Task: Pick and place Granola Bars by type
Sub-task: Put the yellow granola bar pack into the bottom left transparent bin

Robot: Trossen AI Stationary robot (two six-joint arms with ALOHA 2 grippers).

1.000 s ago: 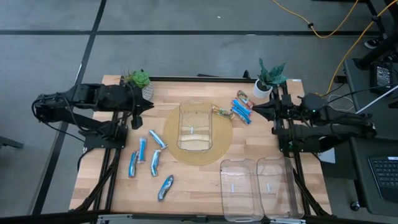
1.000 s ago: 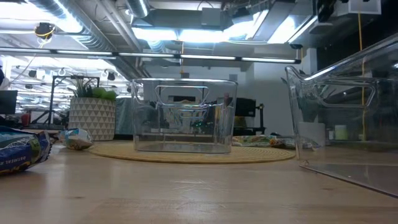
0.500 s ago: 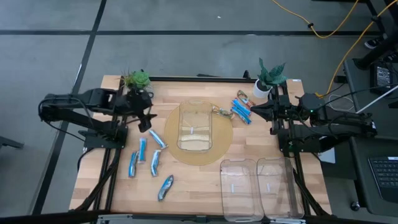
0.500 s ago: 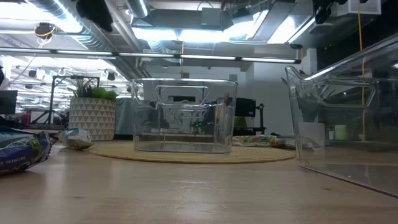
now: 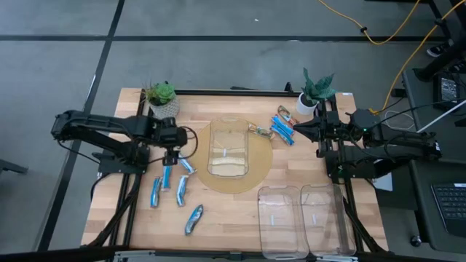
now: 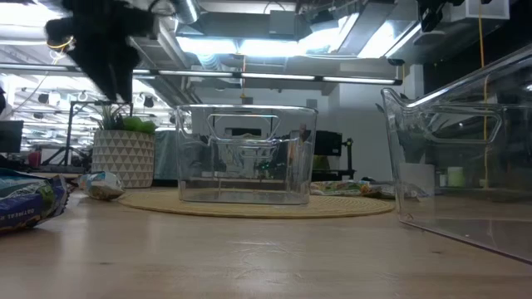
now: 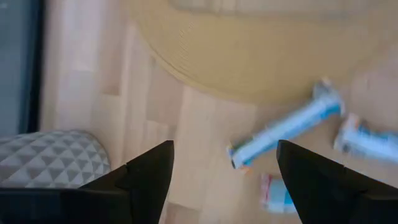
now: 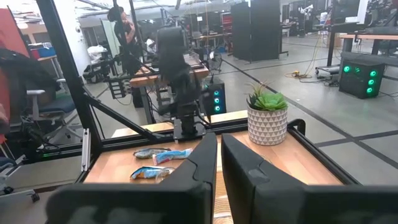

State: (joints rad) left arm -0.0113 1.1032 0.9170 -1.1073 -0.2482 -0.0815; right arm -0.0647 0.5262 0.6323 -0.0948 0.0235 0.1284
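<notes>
A wooden table [image 5: 138, 211] carries a round woven mat [image 5: 258, 167], two potted plants [image 5: 162, 95] and three clear bins [image 5: 280, 218]. Blue granola bars [image 5: 180, 191] lie at its left; multicoloured bars [image 5: 282, 128] lie near the far right.

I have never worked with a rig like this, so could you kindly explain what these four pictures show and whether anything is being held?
These are two robot arms at a wooden table, each ending in a two-finger pincer. One picture looks straight down from above, one looks level across the tabletop, and two come from cameras on the arms' wrists.

From above, the left pincer hangs open over a scatter of blue bars; its wrist camera shows one blue bar between its fingers, not gripped. The right pincer waits shut at the right edge, near a second pile of bars, some of them multicoloured.

A clear bin stands on a round mat in the middle, and two more bins sit at the near edge. Two potted plants mark the far corners. Nothing is held.
</notes>
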